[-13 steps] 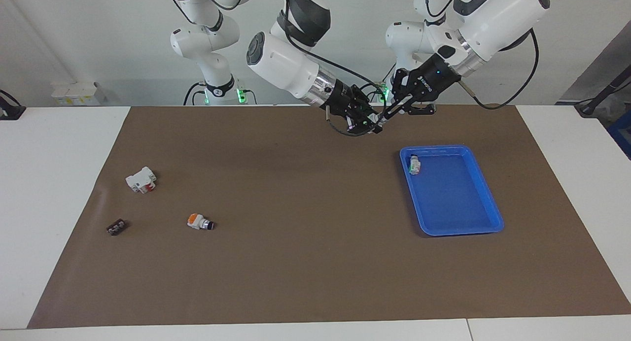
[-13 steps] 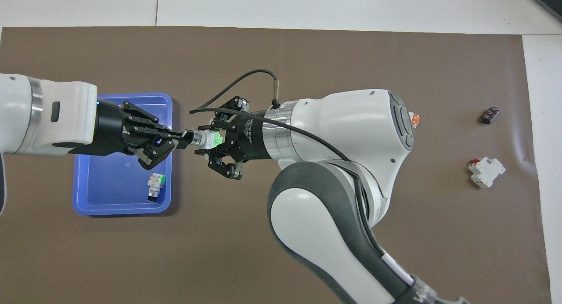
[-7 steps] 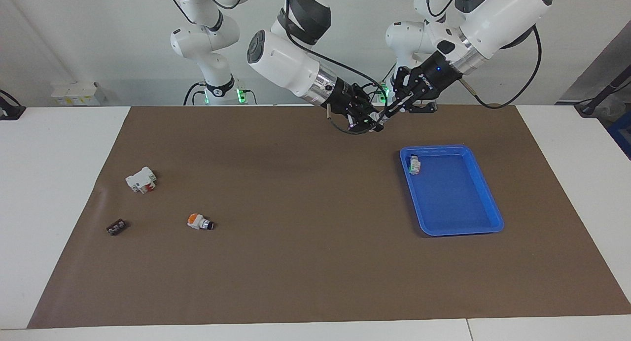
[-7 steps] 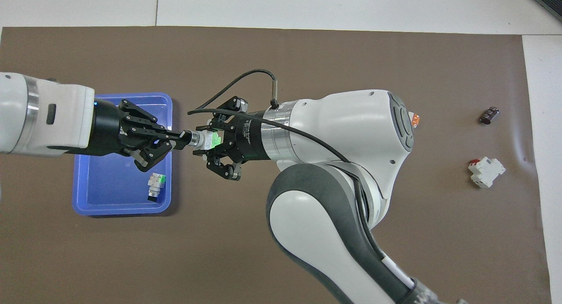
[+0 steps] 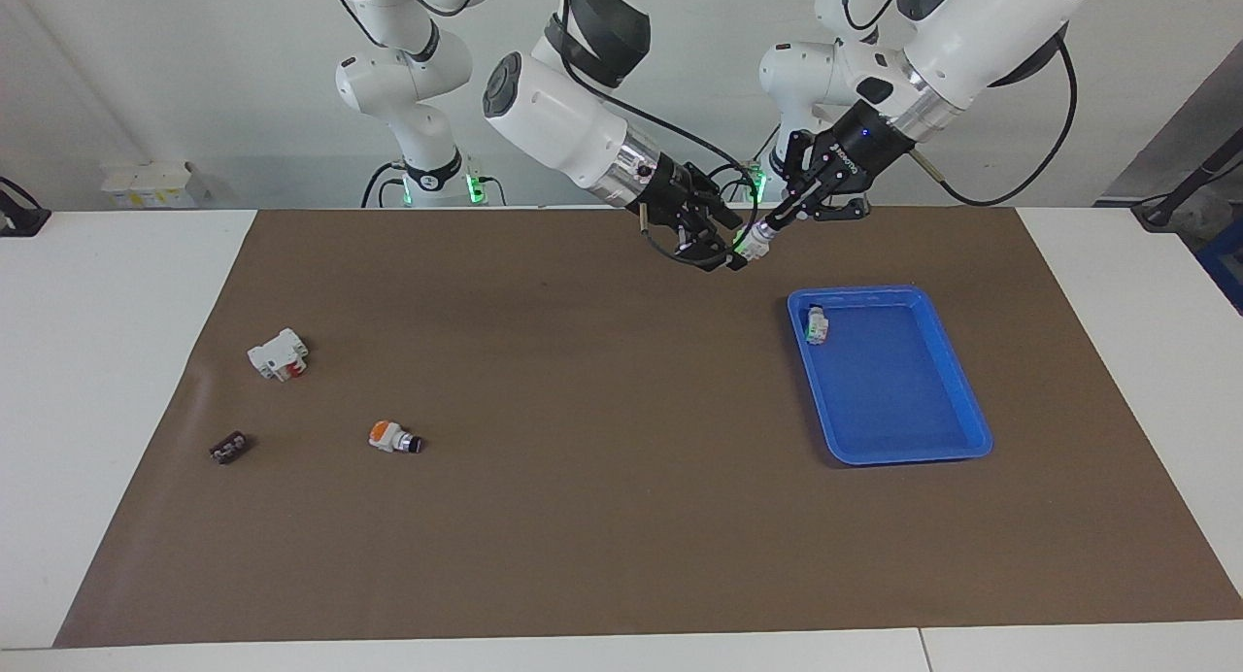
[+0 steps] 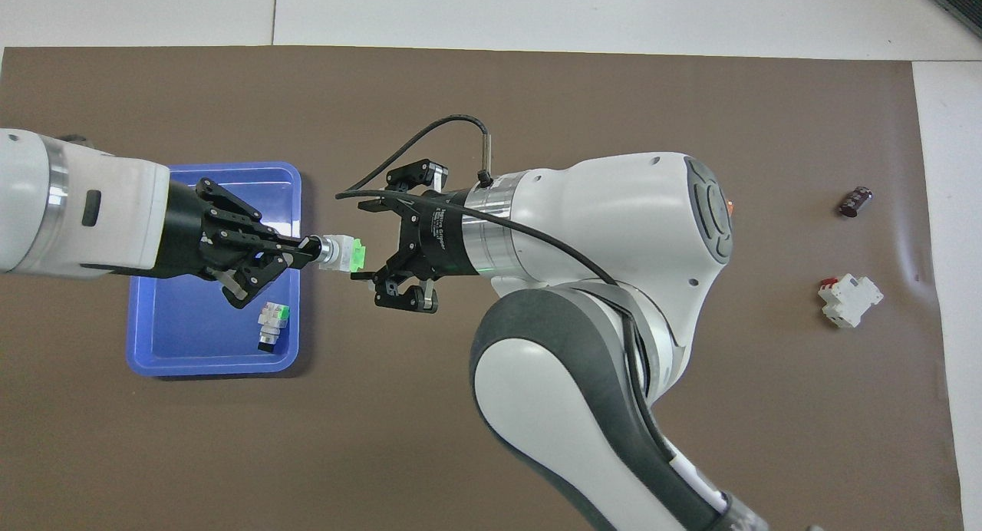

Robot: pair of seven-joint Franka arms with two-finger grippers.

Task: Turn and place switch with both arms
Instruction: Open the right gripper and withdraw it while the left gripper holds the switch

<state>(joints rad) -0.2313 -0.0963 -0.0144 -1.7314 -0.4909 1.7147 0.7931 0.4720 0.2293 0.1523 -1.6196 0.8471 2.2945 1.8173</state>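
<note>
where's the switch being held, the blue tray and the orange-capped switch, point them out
switch (image 6: 343, 252), overhead view, on its white body beside the green end
blue tray (image 5: 908, 453), facing view, on the rim farthest from the robots
orange-capped switch (image 5: 385, 430), facing view, on its orange cap

The right gripper (image 6: 367, 239) has spread its fingers (image 6: 364, 206) and let go of the switch (image 6: 343, 253). The left gripper (image 6: 311, 249) now holds it alone.

A white table (image 5: 117, 381) carries a brown mat (image 5: 583, 458). On the mat, a blue tray (image 5: 957, 390) lies toward the left arm's end. Toward the right arm's end lie a white block with red marks (image 5: 278, 354), an orange-capped switch (image 5: 393, 438) and a small black part (image 5: 228, 448).
</note>
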